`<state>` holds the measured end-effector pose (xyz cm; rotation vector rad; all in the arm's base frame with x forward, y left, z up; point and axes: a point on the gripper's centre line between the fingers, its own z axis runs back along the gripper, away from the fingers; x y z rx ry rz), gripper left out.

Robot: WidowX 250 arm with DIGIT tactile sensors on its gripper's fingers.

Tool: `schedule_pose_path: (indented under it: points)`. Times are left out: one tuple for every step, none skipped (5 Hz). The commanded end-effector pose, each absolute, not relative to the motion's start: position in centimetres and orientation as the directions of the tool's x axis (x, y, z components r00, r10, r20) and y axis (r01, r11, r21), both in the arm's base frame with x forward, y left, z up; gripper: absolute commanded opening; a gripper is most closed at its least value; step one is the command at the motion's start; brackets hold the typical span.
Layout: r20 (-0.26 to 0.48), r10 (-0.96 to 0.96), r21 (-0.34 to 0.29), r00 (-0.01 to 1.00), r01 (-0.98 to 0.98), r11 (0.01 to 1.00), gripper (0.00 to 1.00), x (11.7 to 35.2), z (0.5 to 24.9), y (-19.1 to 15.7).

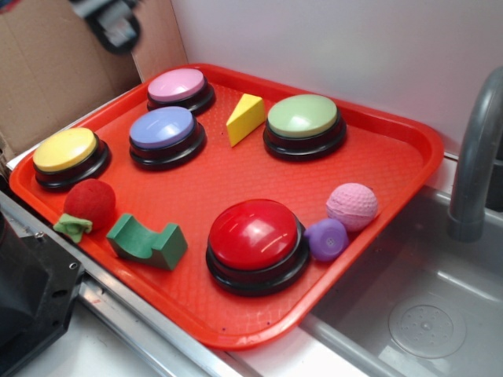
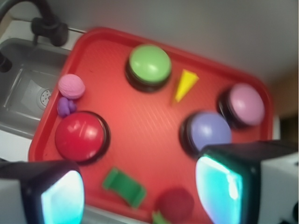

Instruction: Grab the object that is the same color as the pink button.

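Five dome buttons sit on the red tray (image 1: 409, 141), and the pale pink button (image 1: 178, 85) at the far corner sets the colour to match: the only loose item of that shade is the small pink dimpled ball (image 1: 352, 206), lying near the tray's sink-side edge. It rests touching the purple blob (image 1: 327, 239), which in turn lies just beside the big red button (image 1: 255, 234). The gripper (image 2: 140, 189) hangs high above the opposite end of the tray, its fingers (image 2: 219, 186) spread wide apart and holding nothing; in the exterior view only a blurred part of it shows at the top left, well apart from the ball. The step in hand, as I judge it, is the approach. To do it well, the arm should travel across the tray toward the sink (image 1: 440, 314) side, centre over the ball and not the blob, and turn the wrist so that the fingers close along a line that keeps the purple blob outside them, one pad on the tray-edge side and one toward the tray's middle. A round ball may roll away from a lopsided squeeze, so a straight, centred descent before closing seems wise. The yellow wedge (image 1: 245, 119), red fuzzy ball (image 1: 89, 203) and green block (image 1: 146, 240) lie clear of that route.
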<state>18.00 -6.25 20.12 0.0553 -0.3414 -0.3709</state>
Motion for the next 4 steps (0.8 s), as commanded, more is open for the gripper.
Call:
schedule_pose_path:
  points:
    - [0.378, -0.640, 0.068, 0.669, 0.669, 0.740, 1.00, 22.1, 16.4, -11.7]
    - [0.359, -0.703, 0.023, 0.614, 0.747, 0.664, 1.00, 23.7, 14.0, -13.8]
    - [0.327, -0.732, -0.024, 0.598, 0.780, 0.626, 1.00, 25.1, 11.5, -15.4]
    - [0.323, -0.755, 0.042, 0.571, 0.788, 0.614, 1.00, 25.7, 10.1, -16.3]
